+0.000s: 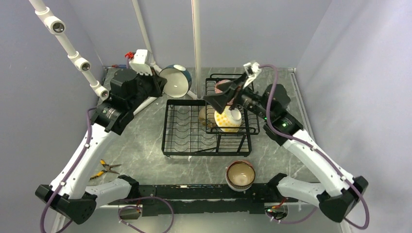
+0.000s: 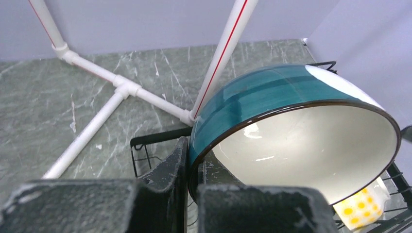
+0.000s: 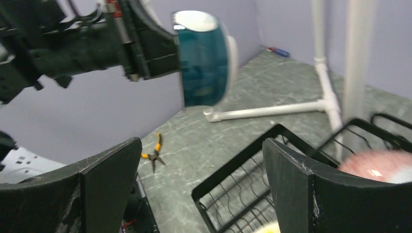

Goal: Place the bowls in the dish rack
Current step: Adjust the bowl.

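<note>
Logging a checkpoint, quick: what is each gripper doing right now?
Left gripper: closed on the rim of the teal bowl.
Right gripper: open, holding nothing.

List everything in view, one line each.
teal-and-white bowl: one, teal outside, white inside; held in the air behind the rack's left end
yellow-dotted bowl: one, white with yellow dots; in the rack
pink bowl: one, pink; raised basket
brown-rimmed bowl: top of a stack, cream; table's near edge
dish rack: one, black wire; mid-table
pliers: one, yellow-handled; near left
pipe frame: one, white; back left
left pincer: shut on teal-and-white bowl
right pincer: open, over yellow-dotted bowl
</note>
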Controlling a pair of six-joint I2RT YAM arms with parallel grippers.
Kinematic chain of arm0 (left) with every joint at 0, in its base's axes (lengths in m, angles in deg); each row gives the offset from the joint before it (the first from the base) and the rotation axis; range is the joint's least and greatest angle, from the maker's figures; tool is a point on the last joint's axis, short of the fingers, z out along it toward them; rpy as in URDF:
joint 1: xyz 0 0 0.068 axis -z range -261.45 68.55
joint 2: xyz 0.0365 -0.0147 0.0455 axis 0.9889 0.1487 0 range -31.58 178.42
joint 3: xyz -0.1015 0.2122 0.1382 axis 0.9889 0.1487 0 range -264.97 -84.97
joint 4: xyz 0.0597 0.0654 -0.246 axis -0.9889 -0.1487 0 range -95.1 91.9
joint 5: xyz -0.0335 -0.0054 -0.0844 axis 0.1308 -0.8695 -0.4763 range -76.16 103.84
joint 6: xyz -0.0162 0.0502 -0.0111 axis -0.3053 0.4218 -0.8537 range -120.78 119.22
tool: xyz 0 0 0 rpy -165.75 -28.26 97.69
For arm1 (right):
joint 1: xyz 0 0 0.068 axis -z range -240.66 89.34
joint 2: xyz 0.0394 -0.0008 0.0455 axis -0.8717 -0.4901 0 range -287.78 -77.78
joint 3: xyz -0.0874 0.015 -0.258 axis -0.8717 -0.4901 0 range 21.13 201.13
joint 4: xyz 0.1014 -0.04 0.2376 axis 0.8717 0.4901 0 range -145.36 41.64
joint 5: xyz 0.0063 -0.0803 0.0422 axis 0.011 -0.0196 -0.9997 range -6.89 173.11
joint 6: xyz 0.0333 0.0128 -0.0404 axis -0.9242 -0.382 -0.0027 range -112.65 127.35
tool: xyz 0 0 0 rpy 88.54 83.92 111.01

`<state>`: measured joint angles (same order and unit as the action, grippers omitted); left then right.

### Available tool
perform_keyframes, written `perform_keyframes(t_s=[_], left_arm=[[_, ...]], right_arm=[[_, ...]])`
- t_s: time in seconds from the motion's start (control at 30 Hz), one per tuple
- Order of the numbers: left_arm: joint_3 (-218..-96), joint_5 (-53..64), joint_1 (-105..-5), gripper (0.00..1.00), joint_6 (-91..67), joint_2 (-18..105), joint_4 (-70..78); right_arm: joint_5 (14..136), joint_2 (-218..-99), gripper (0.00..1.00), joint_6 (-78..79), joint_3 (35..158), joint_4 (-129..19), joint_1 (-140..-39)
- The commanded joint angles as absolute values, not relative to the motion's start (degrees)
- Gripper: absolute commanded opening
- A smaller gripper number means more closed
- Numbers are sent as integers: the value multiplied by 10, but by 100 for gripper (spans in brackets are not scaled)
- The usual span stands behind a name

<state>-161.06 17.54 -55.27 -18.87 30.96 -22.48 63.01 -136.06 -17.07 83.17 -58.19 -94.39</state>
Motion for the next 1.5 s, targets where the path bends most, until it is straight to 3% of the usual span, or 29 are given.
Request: perform_keyframes(t_s=[0.0,0.13,0.33,0.6,0.67,0.8,1.0,1.2,1.33,1.47], left_arm=[[-1667,153,-551,3,-178,330,-165],[-1685,144,-542,3,-180,348,-173],[-1681,184,-507,3,-170,346,-165],[-1704,257,-461,3,-138,364,-170],[-1703,263,-459,3,-137,363,-167],[-1698,275,-458,12,-139,363,-173],[-1685,269,-457,34,-163,362,-182],[-1684,228,-458,84,-218,365,-221],[-1686,133,-468,91,-248,374,-236],[-1685,17,-501,92,-298,385,-228]], right_arm=[[640,-1414,100,-136,916,-597,-995],[675,-1484,100,-143,974,-583,-1033],[819,-1585,99,-150,1079,-484,-1059],[926,-1678,84,-100,1194,-396,-1072],[933,-1688,64,-82,1206,-390,-1072],[930,-1680,0,-55,1195,-408,-1073],[942,-1647,0,-16,1143,-472,-1072],[952,-1578,0,29,1033,-583,-1068],[935,-1555,0,30,1018,-595,-1052],[897,-1542,0,21,1019,-599,-1028]])
